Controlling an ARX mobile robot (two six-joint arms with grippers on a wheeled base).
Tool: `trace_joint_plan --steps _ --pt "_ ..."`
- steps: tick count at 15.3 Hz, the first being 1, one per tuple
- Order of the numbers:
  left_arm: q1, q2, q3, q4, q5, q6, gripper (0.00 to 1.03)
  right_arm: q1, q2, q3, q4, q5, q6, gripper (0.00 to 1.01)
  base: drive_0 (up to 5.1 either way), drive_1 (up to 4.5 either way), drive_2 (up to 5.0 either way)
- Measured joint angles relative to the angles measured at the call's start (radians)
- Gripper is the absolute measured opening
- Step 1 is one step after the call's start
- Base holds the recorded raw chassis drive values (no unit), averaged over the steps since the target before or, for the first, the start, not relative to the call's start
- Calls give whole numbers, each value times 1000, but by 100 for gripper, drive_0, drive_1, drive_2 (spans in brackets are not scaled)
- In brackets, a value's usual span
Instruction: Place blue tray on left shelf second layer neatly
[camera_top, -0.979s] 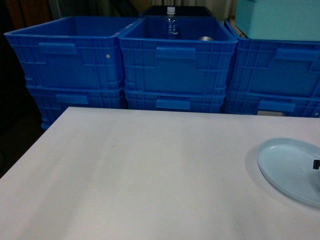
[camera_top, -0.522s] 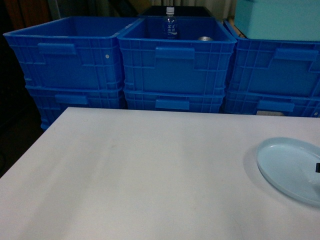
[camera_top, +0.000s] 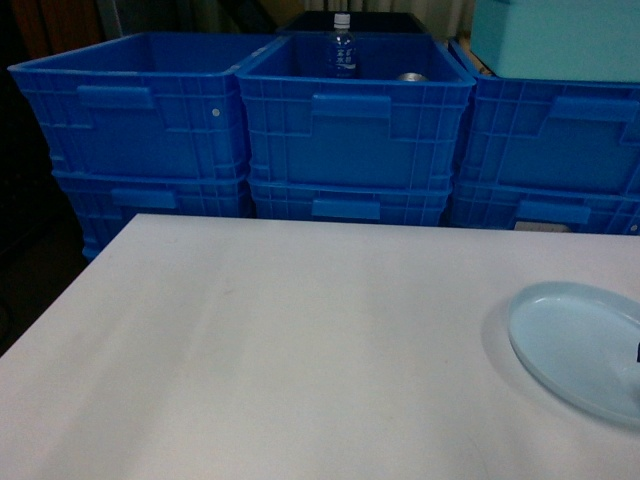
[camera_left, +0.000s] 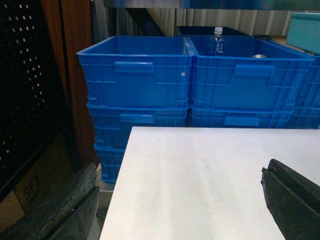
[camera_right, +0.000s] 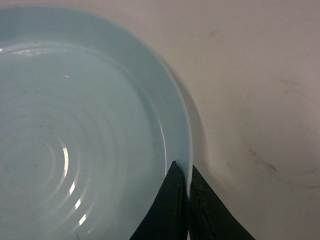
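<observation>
right wrist view, right gripper (camera_right: 188, 186) clamped on the rim of the blue tray (camera_right: 75, 130), tray low over the white table (camera_top: 280, 340) (right edge in head view), left gripper (camera_left: 292, 197) fingers apart, blue crates (camera_top: 350, 120) behind

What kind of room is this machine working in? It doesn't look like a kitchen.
Probably a storeroom or warehouse corner: stacked blue ribbed crates line the back, one holding a water bottle, behind a plain white table. A black perforated panel stands at the left.
</observation>
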Motion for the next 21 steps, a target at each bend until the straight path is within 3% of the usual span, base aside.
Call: trace_joint_plan --steps 5,10,14,18,21 --pt "0 0 0 0 0 0 98 26 -150 -147 141 -64 -63 2 0 0 0" --pt "0 0 0 0 0 0 98 5 -272 -202 160 -132 -71 2 0 0 0" --pt "0 0 0 0 0 0 98 -7 -461 -306 206 -212 -71 2 0 0 0" --pt "0 0 0 0 0 0 98 -13 -772 -430 134 -291 -87 2 0 0 0" --pt "0 0 0 0 0 0 98 7 -936 -472 61 -315 -103 2 0 0 0"
